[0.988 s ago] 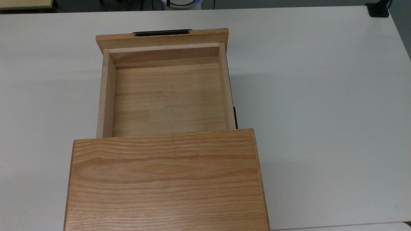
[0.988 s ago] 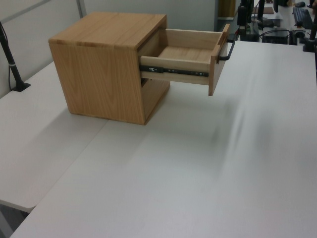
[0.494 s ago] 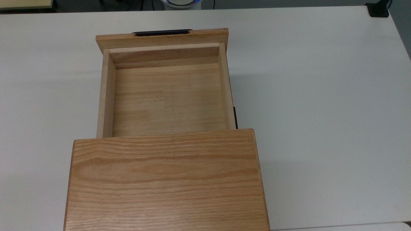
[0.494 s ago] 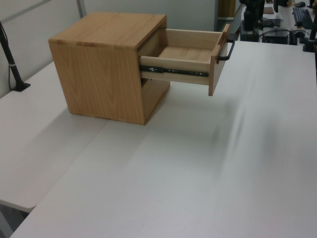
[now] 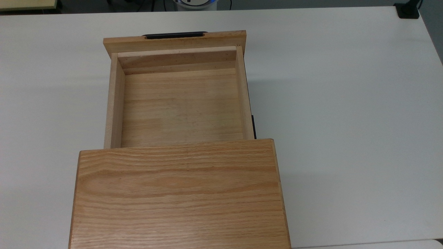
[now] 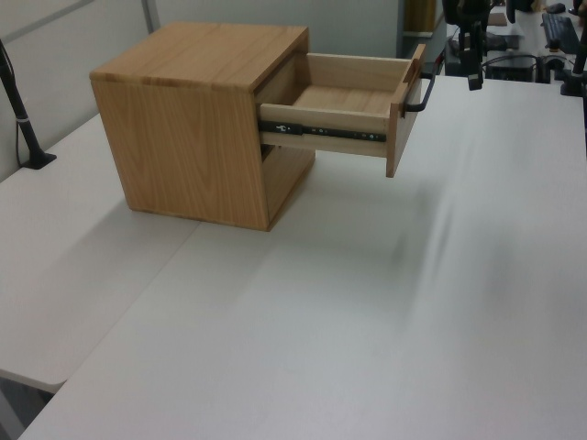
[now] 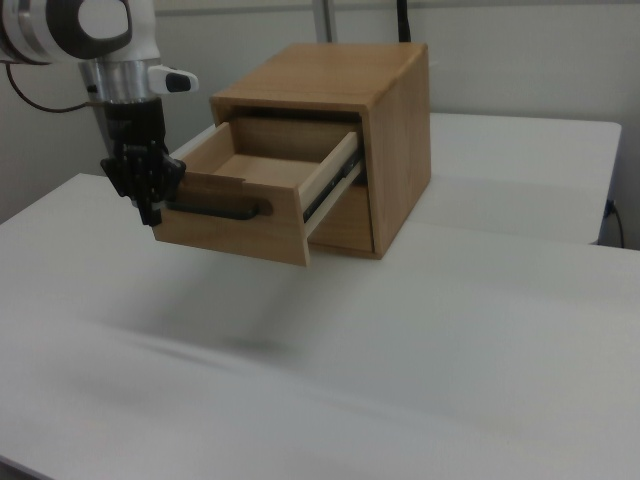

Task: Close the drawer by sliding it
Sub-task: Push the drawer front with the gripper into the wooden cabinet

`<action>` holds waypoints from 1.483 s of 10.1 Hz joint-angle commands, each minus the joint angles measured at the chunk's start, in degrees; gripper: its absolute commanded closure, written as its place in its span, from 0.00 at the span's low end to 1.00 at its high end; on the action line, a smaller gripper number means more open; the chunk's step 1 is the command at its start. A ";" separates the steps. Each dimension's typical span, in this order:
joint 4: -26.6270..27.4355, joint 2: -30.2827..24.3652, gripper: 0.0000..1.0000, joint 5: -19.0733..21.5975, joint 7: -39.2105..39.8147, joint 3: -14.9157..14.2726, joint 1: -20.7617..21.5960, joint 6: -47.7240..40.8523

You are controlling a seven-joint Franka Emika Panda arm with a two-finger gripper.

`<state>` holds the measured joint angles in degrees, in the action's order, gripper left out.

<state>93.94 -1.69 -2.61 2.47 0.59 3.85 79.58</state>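
One white table (image 5: 346, 103) w/ cabinet (image 5: 180, 193), drawer (image 5: 180, 103) pulled out; tool (image 7: 148, 212) state unclear.

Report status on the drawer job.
Gripper hanging in front of the drawer, by the handle; no contact seen. Drawer pulled well out of the cabinet, empty. Nothing blocking its slide.
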 commanded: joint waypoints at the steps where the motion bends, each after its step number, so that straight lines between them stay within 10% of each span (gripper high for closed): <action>1: 4.74 0.11 1.00 3.75 3.24 -0.68 -0.33 10.02; 15: -12.29 27.88 1.00 7.27 -3.86 0.46 -1.04 60.76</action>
<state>84.21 23.64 3.96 2.15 0.22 2.78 135.26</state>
